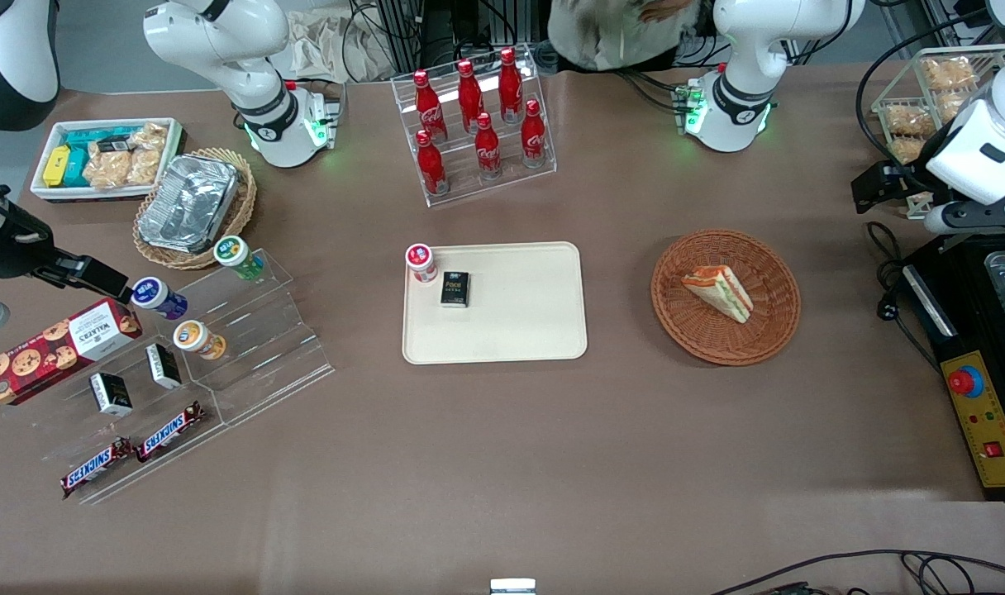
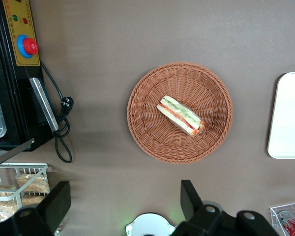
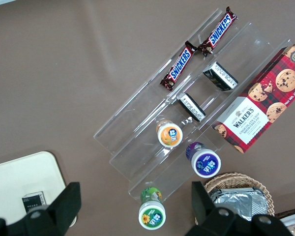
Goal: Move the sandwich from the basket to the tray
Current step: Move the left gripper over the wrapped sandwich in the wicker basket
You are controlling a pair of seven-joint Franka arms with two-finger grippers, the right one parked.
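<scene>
Sandwich [image 1: 719, 292]: triangular wedge, white bread with red, orange and green layers, lying on its side inside the round reddish-brown wicker basket [image 1: 767, 339], slightly off the basket's middle.

Basket: sitting on the brown counter [image 1: 502, 463], toward the working arm's end, well apart from the tray.

Tray [image 1: 511, 339]: cream rectangular, rounded corners, lying mid-counter. It is carrying a small red-and-white lidded jar [image 1: 421, 262] at one corner and a small black box [image 1: 455, 288] just beside the jar.

End effector [image 2: 123, 201]: hanging high above the counter, well away from the basket, fingers [image 2: 189, 196] spread wide and gripping nothing.

Surroundings: a black control box with a red button [image 1: 965, 381] is lying near the basket at the counter's edge; a clear rack of red cola bottles [image 1: 478, 116] is standing farther from the front camera than the tray.
</scene>
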